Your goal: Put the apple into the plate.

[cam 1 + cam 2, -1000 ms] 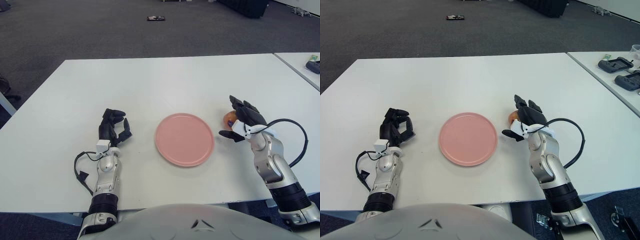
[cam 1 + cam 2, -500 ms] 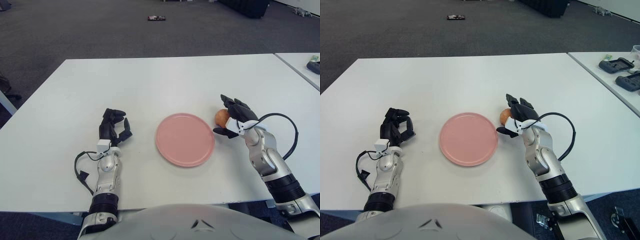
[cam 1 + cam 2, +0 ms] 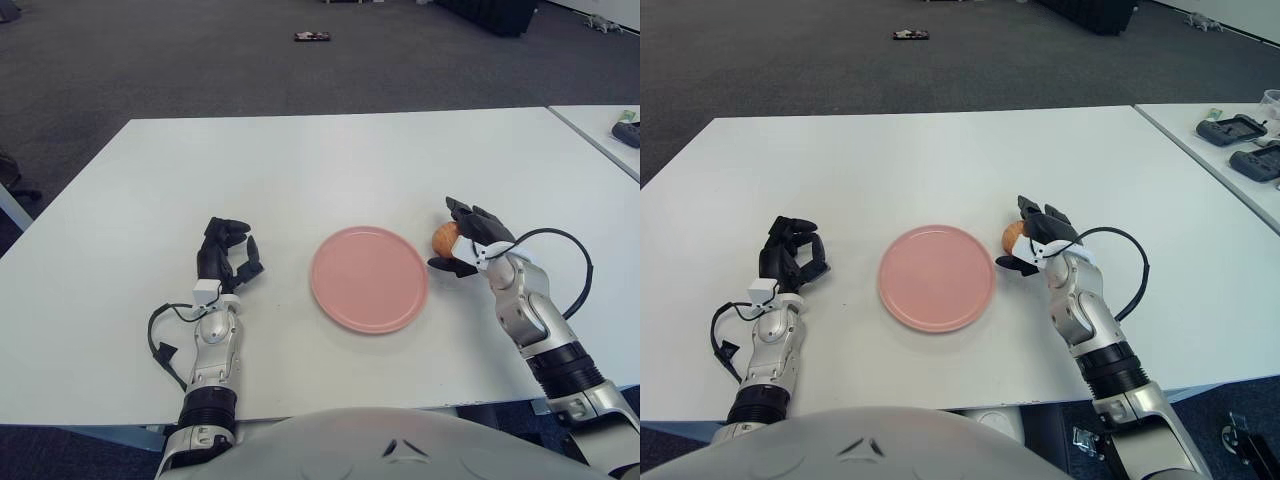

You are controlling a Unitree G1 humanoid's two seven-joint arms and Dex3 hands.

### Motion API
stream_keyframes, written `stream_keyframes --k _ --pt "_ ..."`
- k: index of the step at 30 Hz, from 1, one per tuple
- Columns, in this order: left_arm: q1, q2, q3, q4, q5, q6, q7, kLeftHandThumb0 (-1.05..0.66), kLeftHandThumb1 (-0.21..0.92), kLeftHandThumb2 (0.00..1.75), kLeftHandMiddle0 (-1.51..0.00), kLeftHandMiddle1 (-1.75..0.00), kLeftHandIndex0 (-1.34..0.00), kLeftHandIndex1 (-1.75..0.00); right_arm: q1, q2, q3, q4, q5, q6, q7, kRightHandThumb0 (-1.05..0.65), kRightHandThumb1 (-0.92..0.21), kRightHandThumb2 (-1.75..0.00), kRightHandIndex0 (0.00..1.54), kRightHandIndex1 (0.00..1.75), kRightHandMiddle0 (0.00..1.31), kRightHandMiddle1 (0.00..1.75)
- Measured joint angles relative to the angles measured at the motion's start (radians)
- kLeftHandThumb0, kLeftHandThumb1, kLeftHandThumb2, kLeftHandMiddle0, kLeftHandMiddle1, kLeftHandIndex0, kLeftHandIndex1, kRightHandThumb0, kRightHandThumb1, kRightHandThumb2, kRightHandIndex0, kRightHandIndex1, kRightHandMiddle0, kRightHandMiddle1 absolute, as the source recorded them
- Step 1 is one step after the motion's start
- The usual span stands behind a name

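Left eye view: apple (image 3: 444,238) right of centre, just right of pink plate (image 3: 369,278) on white tabletop (image 3: 300,170), beside open right hand (image 3: 466,243); right eye view: left hand (image 3: 792,262) at left, fingers curled, holding nothing.

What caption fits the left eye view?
Right hand open at apple beside pink plate; left hand idle.

Orange apple (image 3: 444,238) against black right hand (image 3: 470,240) fingers. Plain pink plate (image 3: 369,278) just left of that hand. White table (image 3: 300,170). Black left hand (image 3: 226,258), silver forearm.
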Motion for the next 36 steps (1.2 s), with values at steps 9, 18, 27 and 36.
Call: stream_keyframes --k 9,18,27,36 --pt "-0.001 0.001 0.002 0.002 -0.003 -0.001 0.0 -0.44 0.42 1.2 -0.83 -1.75 -0.53 -1.75 -0.013 0.002 -0.001 0.022 0.0 0.019 -0.002 -1.05 -0.61 -0.6 0.0 0.0 0.0 0.0" --pt "-0.002 0.001 0.004 0.003 -0.003 -0.001 0.0 -0.44 0.42 1.2 -0.82 -1.75 -0.52 -1.75 -0.033 -0.007 -0.002 0.052 0.002 0.019 0.011 -1.05 -0.68 -0.57 0.0 0.0 0.0 0.0" --pt "-0.003 0.002 0.004 0.003 -0.001 0.001 0.001 -0.44 0.43 1.18 -0.8 -1.75 -0.52 -1.75 -0.041 -0.034 -0.005 0.056 0.003 0.033 0.054 -1.05 -0.71 -0.57 0.0 0.0 0.0 0.0" --pt "-0.005 0.004 0.004 0.006 -0.001 0.001 0.001 -0.44 0.43 1.19 -0.83 -1.75 -0.52 -1.75 -0.065 -0.077 0.012 0.056 -0.002 0.063 0.15 -1.0 -0.63 -0.75 0.0 0.0 0.0 0.0"
